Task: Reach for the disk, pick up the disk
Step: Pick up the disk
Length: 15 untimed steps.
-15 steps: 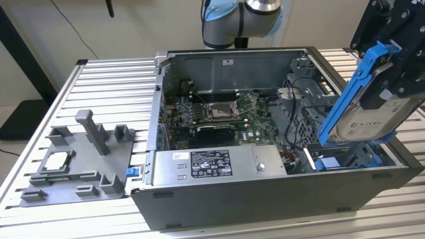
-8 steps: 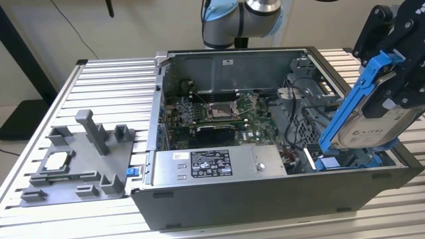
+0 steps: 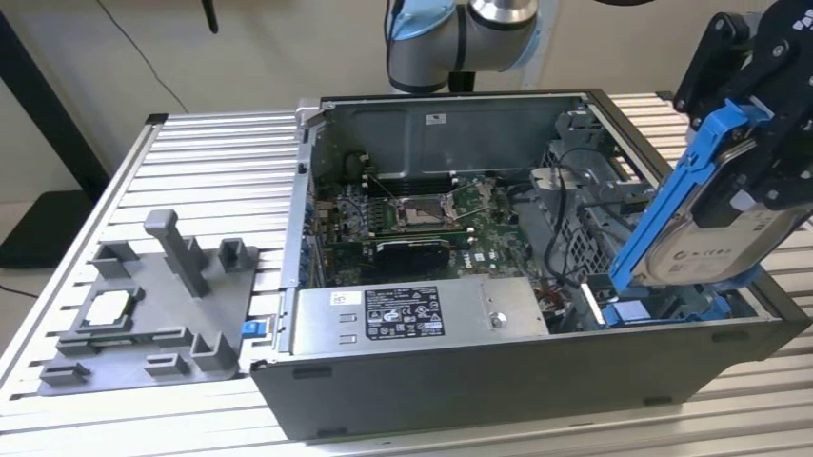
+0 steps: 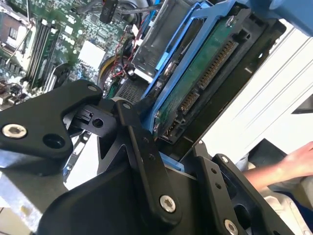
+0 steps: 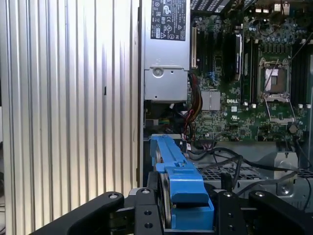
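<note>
The disk (image 3: pixel 715 240), a silver-grey drive in a bright blue bracket, stands tilted on edge above the exterior view's right end of the open computer case (image 3: pixel 508 381). My gripper (image 3: pixel 743 157) is shut on it from above, black fingers clamping both faces. In the second wrist view the disk's green circuit side and connector (image 4: pixel 205 73) sit between the black fingers (image 4: pixel 142 147). In the first wrist view the disk's blue-framed edge (image 5: pixel 176 181) runs away from my gripper (image 5: pixel 188 213), above the case's rim.
A blue bay (image 3: pixel 661 309) lies in the case below the disk, beside loose cables (image 3: pixel 578 176). The power supply (image 3: pixel 420 314) and motherboard (image 3: pixel 420 209) fill the case. A grey fixture (image 3: pixel 152 314) holds a silver chip (image 3: pixel 109 307). A person's hand (image 4: pixel 293 166) is nearby.
</note>
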Available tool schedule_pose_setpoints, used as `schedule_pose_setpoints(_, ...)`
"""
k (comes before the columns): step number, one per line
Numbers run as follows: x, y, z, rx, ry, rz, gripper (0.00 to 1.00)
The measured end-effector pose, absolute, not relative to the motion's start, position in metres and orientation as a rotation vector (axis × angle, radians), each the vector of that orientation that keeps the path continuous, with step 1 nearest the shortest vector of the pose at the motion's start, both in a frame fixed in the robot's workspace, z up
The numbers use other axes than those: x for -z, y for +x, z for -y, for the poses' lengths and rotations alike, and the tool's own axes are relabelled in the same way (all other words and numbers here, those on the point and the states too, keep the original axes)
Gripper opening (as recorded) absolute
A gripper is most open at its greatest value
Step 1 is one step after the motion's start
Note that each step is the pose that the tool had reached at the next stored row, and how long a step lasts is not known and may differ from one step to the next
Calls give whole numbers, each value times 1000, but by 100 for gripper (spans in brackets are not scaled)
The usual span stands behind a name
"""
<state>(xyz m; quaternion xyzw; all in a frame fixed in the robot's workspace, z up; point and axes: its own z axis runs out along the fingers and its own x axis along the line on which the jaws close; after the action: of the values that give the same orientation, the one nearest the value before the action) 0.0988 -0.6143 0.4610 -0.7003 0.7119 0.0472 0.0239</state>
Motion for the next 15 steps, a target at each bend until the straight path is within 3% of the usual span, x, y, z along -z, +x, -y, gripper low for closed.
schedule_pose_setpoints(15,-454,97,607,-147,-2172,-2197,0)
